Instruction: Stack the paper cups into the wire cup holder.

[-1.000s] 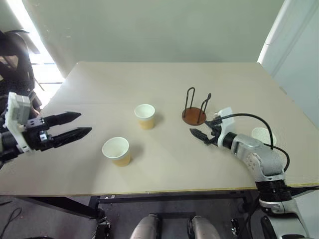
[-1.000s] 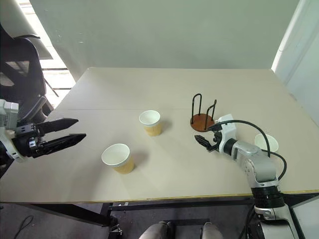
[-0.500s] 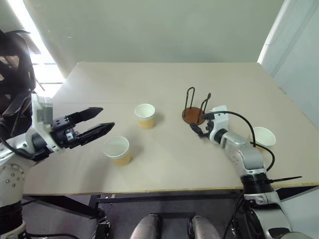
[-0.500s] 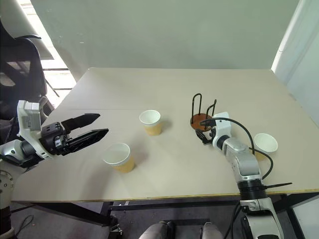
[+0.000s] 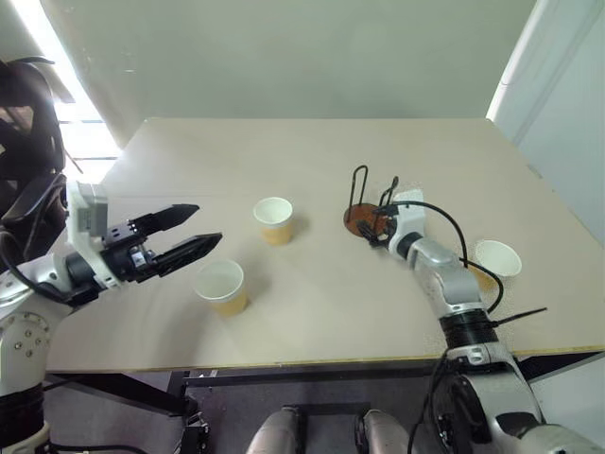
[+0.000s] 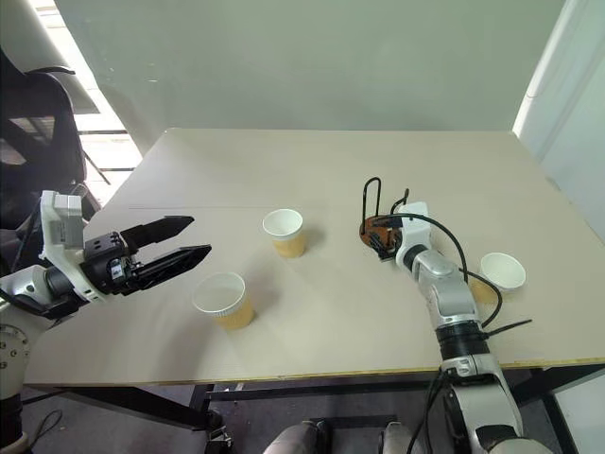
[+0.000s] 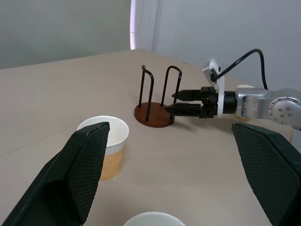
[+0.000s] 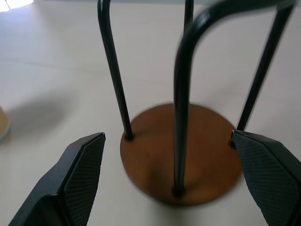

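- Both arms have shifted: the left gripper (image 5: 194, 230) has swung in from the table's left edge toward the near cup, and the right gripper (image 5: 375, 230) has pushed farther on, up to the wire cup holder (image 5: 369, 203).
- At the left, that gripper's jaws stand wide apart and empty, hovering level just left of the near-left paper cup (image 5: 221, 286) without touching it.
- Right of it and farther back, a second paper cup (image 5: 274, 219) stands upright in the middle of the table (image 5: 284, 151).
- Further right, the holder sits mid-table: a round rust-brown disc with two thin black wire loops standing upright, nothing stacked in it.
- Jaws of the right gripper are also spread and empty; in the right wrist view the fingers (image 8: 77, 181) flank the disc's near edge.
- At the far right, a third paper cup (image 5: 496, 259) stands near the table edge, beside the right forearm.
- All three cups are tan-yellow outside, white inside, rims up.
- My judgement: this is the opening reach. Next, the right gripper probably needs to steady the holder while the left closes gently on the near cup's wall.
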